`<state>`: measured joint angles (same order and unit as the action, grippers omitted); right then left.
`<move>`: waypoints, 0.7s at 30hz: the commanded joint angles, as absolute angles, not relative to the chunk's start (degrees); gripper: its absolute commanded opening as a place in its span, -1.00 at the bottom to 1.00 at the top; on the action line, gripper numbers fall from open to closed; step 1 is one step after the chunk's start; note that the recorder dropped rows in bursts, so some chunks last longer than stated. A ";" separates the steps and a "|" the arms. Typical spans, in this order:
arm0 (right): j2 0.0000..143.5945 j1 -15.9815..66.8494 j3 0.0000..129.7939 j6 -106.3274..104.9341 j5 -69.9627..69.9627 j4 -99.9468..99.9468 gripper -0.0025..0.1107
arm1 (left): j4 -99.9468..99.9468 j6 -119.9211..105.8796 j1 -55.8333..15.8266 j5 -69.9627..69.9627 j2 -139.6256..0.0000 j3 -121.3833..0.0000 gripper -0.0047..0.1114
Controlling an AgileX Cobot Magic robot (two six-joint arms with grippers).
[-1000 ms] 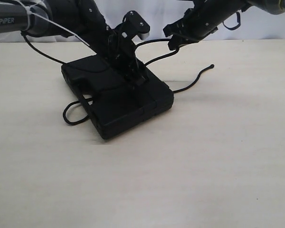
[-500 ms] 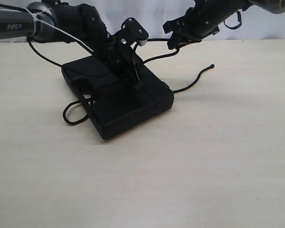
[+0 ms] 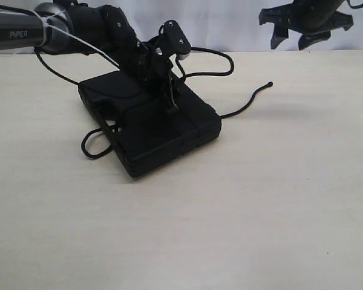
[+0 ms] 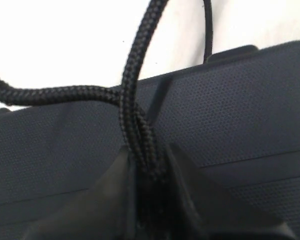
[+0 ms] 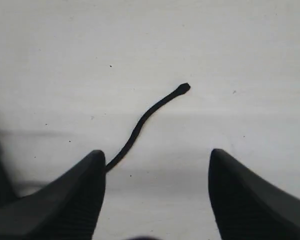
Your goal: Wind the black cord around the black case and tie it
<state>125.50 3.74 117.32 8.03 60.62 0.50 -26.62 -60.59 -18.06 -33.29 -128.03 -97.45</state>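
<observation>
The black case [image 3: 151, 130] lies flat on the pale table, left of centre. My left gripper [image 3: 171, 109] presses down on its lid, shut on the black cord [image 4: 132, 95], which shows doubled between the jaws over the case's textured lid [image 4: 240, 105]. From there the black cord [image 3: 221, 60] arcs up and right in a slack loop. Another loop [image 3: 92, 145] pokes out at the case's left side. The knobbed end [image 3: 269, 85] lies on the table to the right, also seen as the cord tip [image 5: 182, 89]. My right gripper [image 3: 302, 35] hovers high at the back right, open and empty.
A glossy arm cable [image 3: 54, 69] hangs from the left arm over the case. A white backdrop [image 3: 230, 24] closes off the far table edge. Bare tabletop [image 3: 230, 229] stretches in front of and to the right of the case.
My right gripper has let go of the cord, opened and pulled up and away to the right. The freed cord now sags in a loop behind the case. The left gripper stays put.
</observation>
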 commanded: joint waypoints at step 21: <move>146.58 4.11 127.31 14.20 54.76 2.12 -0.15 | -43.23 -82.55 -16.69 -36.67 -127.78 -96.63 -0.92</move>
<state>145.89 3.74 126.93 13.98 57.99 1.03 -41.92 -81.92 -16.70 -37.09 -128.03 -97.40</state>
